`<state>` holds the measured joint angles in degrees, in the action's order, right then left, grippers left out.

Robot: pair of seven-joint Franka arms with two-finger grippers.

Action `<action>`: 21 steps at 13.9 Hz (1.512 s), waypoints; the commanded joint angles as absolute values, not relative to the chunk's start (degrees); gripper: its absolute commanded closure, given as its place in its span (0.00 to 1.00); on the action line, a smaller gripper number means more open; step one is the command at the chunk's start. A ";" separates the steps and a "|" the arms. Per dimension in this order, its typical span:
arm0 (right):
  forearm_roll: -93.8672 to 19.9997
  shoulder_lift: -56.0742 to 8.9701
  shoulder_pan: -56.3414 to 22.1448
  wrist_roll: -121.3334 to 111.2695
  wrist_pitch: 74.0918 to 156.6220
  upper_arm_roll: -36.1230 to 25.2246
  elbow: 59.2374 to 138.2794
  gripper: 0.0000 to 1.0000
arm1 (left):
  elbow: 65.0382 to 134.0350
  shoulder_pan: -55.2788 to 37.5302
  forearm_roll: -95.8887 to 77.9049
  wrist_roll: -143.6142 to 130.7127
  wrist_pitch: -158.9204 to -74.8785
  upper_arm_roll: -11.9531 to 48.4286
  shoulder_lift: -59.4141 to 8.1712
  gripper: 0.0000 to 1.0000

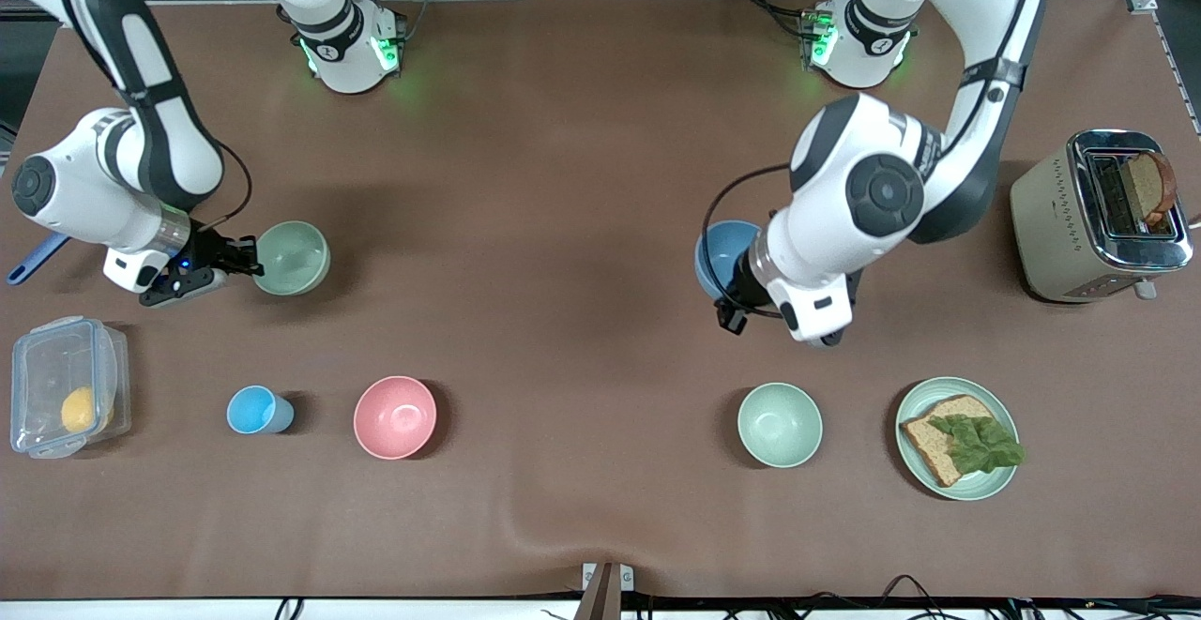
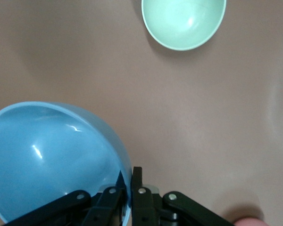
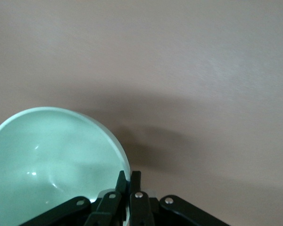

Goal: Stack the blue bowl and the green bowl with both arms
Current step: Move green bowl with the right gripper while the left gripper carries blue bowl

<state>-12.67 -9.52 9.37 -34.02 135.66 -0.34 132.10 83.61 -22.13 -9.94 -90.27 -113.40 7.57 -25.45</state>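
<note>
The green bowl [image 1: 293, 257], dull sage, is toward the right arm's end of the table. My right gripper [image 1: 251, 265] is shut on its rim, one finger inside and one outside; the right wrist view shows the gripper [image 3: 129, 181] and the bowl [image 3: 52, 160], with the bowl's shadow offset on the table. The blue bowl [image 1: 724, 254] is toward the left arm's end, partly hidden under the left arm. My left gripper [image 1: 730, 309] is shut on its rim, as the left wrist view shows for the gripper [image 2: 130, 181] and the bowl [image 2: 52, 160].
A paler mint bowl [image 1: 779, 424] [image 2: 184, 21] lies nearer the camera than the blue bowl, beside a plate with bread and lettuce [image 1: 1002, 479]. A pink bowl [image 1: 395, 416], light-blue cup [image 1: 255, 410] and plastic box [image 1: 66, 385] stand near the front. A toaster [image 1: 1093, 217] is at the left arm's end.
</note>
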 commanded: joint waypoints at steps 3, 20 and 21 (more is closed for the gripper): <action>-13.80 -4.22 3.09 -21.57 132.19 -0.44 133.07 1.00 | 82.97 -22.32 -11.07 -91.23 -112.76 8.70 -24.61 1.00; -13.10 -7.28 -33.90 39.34 143.24 -0.44 132.80 1.00 | 82.97 -20.74 -5.71 -91.05 -112.32 8.26 -21.27 1.00; -13.10 -9.04 -36.10 42.77 146.13 -0.44 132.80 1.00 | 82.97 -20.66 -5.71 -91.14 -112.32 8.26 -21.27 1.00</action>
